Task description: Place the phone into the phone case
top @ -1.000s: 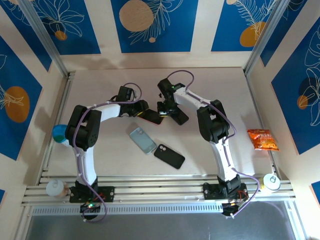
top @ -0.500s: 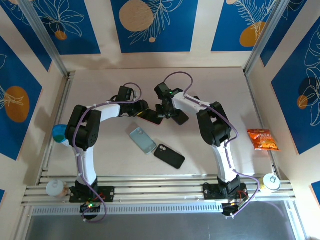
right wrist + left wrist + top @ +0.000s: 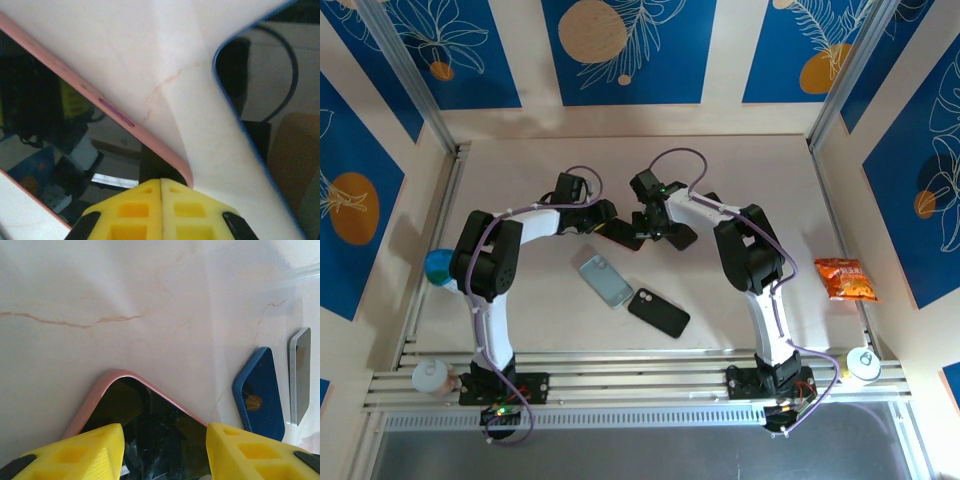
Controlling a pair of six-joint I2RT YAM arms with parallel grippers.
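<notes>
Phone (image 3: 150,415), dark screen up, lies flat on the table (image 3: 760,170) toward the back middle. We see a pink case (image 3: 87,405) rimming it on the edges that show; whether it is fully seated we cannot tell. Left gripper (image 3: 164,442) hangs low over one corner of it, yellow fingers (image 3: 80,450) spread wide with that corner in the gap, pinching nothing that we can see. Right gripper (image 3: 161,200) comes in from the other side, its two pads (image 3: 132,207) pressed flat together, tip right at a rounded corner of the pink case; contact we cannot confirm. Just beside that corner, apart by a strip of bare table, lies a blue-rimmed phone (image 3: 260,100), screen up.

From the top view, both arms rise from their bases, bend at the elbow and reach inward, so the two wrists nearly meet over the pink case. Left forearm runs rightward, right forearm runs leftward and toward the back.

Nearer the bases, between the arms, we note a light blue phone or case (image 3: 606,280), cannot tell which. Just right of it is a black phone (image 3: 658,312), camera side up; the two are near but apart. Orange snack bag (image 3: 845,278) sits well off at the right edge.
</notes>
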